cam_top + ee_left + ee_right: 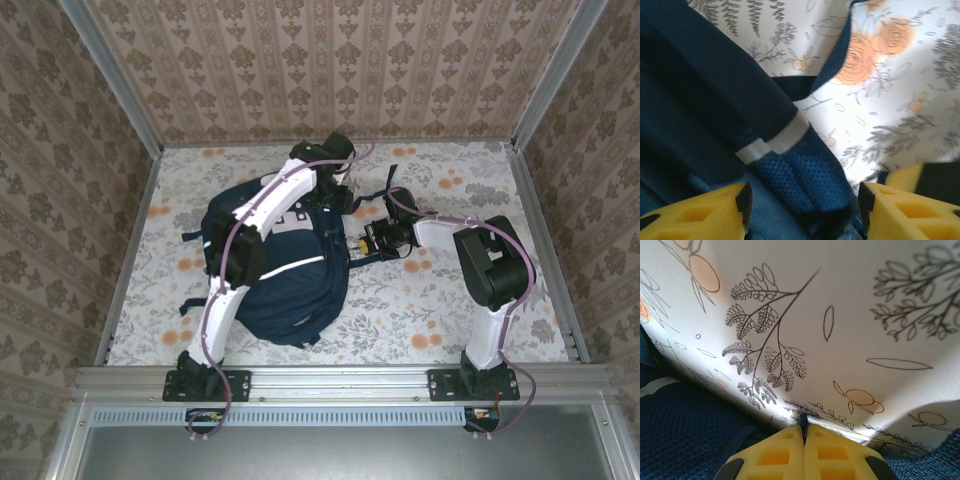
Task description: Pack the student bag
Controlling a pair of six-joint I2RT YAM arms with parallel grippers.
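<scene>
Navy student bag [290,295] under arched left arm [255,215], left claw [803,202] seemingly open astride strap [800,170]; right claw [803,432] closed.

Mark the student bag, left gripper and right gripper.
student bag [290,300]: top external view, navy front panel.
left gripper [804,205]: left wrist view, midway between its yellow fingertips.
right gripper [804,432]: right wrist view, seam between its shut fingertips.

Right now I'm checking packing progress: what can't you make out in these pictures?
Top view: left arm overlies the student bag, hiding any opening.
Right wrist view: right claw shut; anything pinched is hidden between its tips.
Left wrist view: strap inside the open left claw, cut off by bottom edge.
</scene>
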